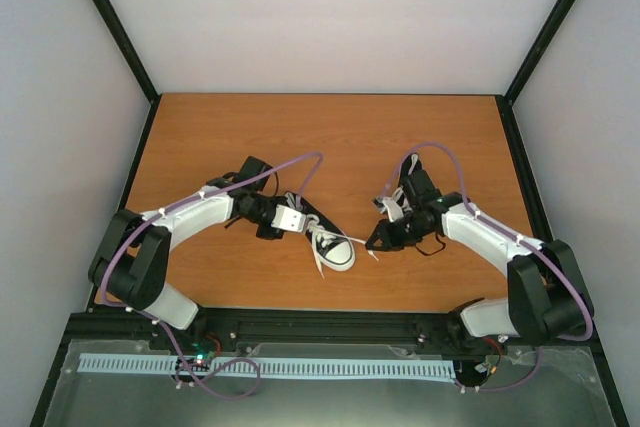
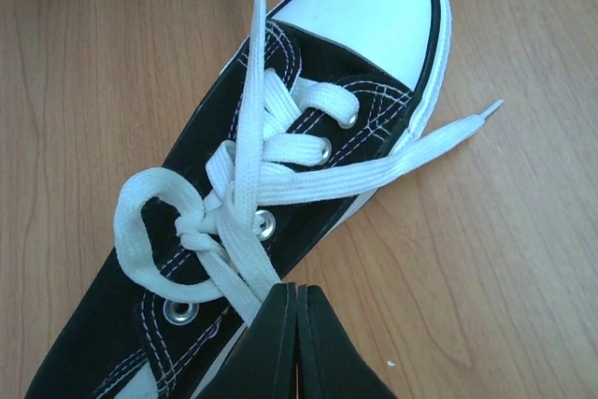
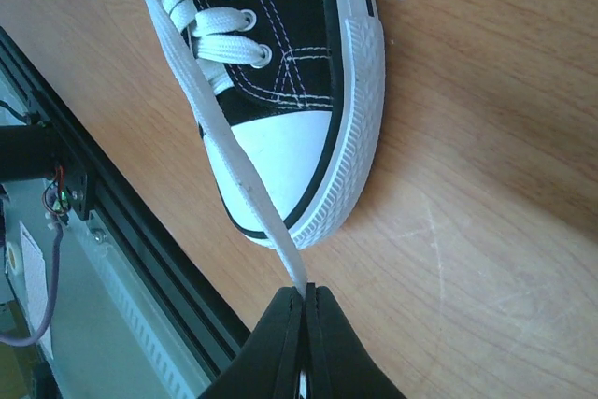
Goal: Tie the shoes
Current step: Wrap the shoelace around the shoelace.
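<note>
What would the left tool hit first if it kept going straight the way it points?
Most likely the shoe: the left tool, shut on a white lace, points over the knot toward the white toe. Depth is unclear, so it might skim above them.

Beyond the shoe, the wooden surface lies open. The left arm and right arm flank the shoe, and a stretched lace crosses its toe.
</note>
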`<state>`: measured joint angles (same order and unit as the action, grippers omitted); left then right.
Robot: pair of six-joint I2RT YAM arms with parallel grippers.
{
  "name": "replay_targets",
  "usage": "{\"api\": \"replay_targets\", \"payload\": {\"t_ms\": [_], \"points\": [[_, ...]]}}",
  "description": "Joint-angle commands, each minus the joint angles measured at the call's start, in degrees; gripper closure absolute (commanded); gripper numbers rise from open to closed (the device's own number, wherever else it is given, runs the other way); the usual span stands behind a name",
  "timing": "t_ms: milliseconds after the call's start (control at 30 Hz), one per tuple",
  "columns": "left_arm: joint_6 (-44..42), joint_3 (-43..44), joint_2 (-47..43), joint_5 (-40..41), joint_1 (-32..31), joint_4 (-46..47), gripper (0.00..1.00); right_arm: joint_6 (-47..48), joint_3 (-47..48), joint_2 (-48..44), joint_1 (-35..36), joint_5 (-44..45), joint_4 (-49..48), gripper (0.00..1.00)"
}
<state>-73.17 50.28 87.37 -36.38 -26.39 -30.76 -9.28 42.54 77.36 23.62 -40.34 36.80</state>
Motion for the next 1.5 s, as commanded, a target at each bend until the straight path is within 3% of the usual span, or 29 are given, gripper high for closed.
{"api": "replay_targets", "payload": {"t_ms": [0, 267, 567, 733, 1000, 1067, 1100, 1167, 1200, 1367, 1467], "points": [[-3.68, 0.06, 0.89, -0.72, 0.21, 0.36, 0.99, -0.81, 2.15, 1.06, -1.08, -1.36, 1.13, 0.97], [-5.3, -0.23, 1.56, 0.78, 0.2, 1.48, 0.99, 4.64, 5.29, 2.34, -6.12, -1.68, 7.36, 0.97], [-6.65, 0.12, 1.24, -0.54, 0.21, -1.08, 0.99, 3.2, 4.72, 3.61, -6.08, -5.53, 2.97, 0.97], [-8.58, 1.66, 0.45, -1.43, 0.2, -6.65, 0.81, 1.76, 3.9, 4.38, -5.62, -6.81, 0.98, 0.97], [-11.62, 5.56, -2.75, -2.42, 0.25, -20.16, 0.65, 1.7, 4.05, 5.66, -4.79, -7.17, 0.38, 0.97], [-5.69, 7.67, -3.84, -3.89, 0.27, -20.32, 0.52, 1.81, 4.12, 5.73, -4.27, -6.66, 0.4, 0.97], [-1.04, 9.06, -3.89, -4.92, 0.21, -19.67, 0.41, 1.81, 4.13, 5.77, -4.16, -6.48, 0.43, 0.97], [7.26, 11.36, -2.87, -7.38, 0.16, -18.12, 0.1, 1.81, 3.88, 5.75, -3.94, -6.35, 0.05, 0.97], [10.19, 11.97, -2.11, -8.49, -0.11, -17.31, 0.03, 1.81, 3.68, 5.78, -3.89, -6.27, -0.23, 0.97], [23.9, 9.67, -0.13, -0.67, -2.64, -0.63, 0.0, 2.27, 4.09, 6.81, -3.54, -6.52, -0.41, 0.97], [21.3, 11.55, 4.31, 2.6, -4.03, -3.16, 0.03, 2.42, 4.41, 6.97, -3.46, -6.01, -0.38, 0.97]]}}
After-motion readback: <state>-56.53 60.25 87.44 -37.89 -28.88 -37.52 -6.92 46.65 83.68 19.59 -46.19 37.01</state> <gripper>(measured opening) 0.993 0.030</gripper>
